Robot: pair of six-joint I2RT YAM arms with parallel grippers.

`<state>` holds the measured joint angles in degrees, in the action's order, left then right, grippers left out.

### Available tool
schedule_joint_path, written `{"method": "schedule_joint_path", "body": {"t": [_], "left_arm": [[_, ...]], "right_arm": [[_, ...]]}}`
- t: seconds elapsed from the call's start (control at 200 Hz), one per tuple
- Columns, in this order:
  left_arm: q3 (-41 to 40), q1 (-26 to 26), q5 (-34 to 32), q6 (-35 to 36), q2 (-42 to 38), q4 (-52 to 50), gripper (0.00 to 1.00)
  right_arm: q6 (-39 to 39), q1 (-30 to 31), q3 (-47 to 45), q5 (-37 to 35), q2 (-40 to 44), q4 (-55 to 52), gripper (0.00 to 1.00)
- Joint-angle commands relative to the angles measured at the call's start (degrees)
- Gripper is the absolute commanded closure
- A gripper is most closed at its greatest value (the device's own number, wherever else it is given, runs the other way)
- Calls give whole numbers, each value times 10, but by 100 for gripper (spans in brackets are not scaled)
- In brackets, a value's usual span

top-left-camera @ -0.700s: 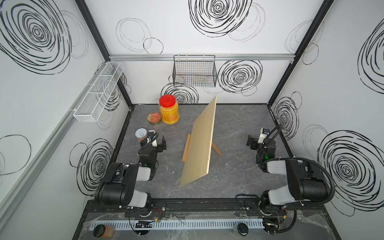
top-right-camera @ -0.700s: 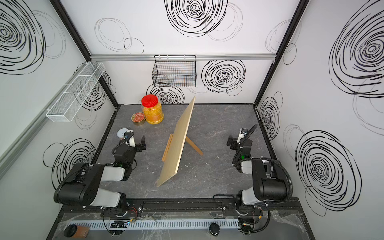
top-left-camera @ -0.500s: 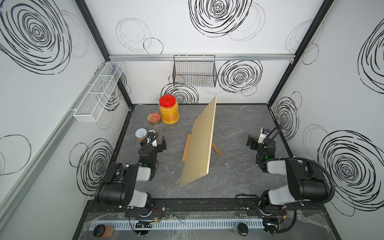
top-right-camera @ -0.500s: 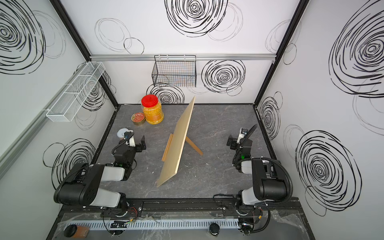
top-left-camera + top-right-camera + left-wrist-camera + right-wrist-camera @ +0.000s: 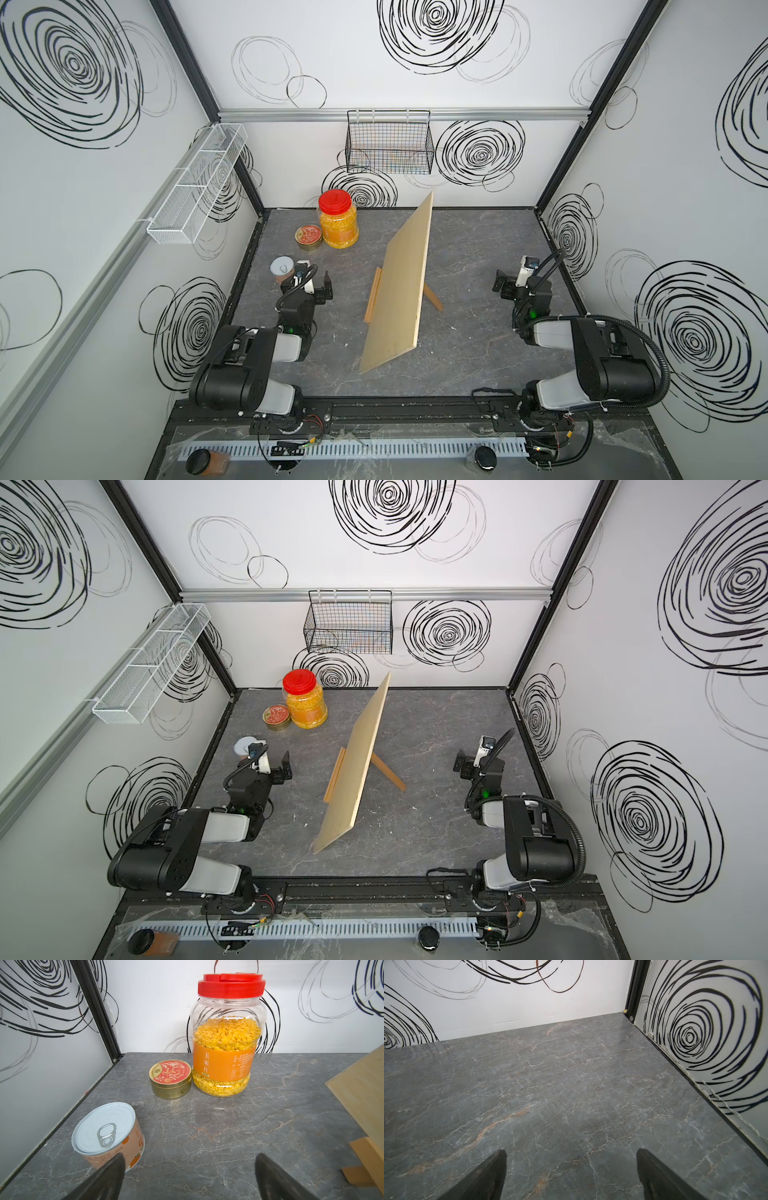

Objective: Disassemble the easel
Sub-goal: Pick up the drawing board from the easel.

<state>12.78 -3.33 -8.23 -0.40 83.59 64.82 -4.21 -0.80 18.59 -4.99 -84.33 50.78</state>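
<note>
though under a board [image 5: 401, 286], easel [image 5: 372, 296] upright

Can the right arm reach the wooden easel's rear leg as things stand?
Probably yes: the rear leg of the honey-brown wooden easel sticks out on the right gripper's side of the large pale plywood board, only bare grey table lies between, and the jaws stand open.

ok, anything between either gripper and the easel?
Only the board. It leans on the easel, hiding most of the frame. The left gripper has bare table up to the exposed ledge; the right gripper has bare table up to the rear leg, with the board's back covering the rest.
</note>
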Motion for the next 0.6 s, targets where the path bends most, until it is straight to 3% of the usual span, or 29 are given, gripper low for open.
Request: {"method": "schedule_joint_path", "body": {"t": [0.0,0.596], "left_arm": [[8,-2,-6,8,2,37,1],[9,6,7,3,3,37,1]], "right_arm": [[5,1,4,-2,3,5,0],[5,1,4,-2,3,5,0]]}}
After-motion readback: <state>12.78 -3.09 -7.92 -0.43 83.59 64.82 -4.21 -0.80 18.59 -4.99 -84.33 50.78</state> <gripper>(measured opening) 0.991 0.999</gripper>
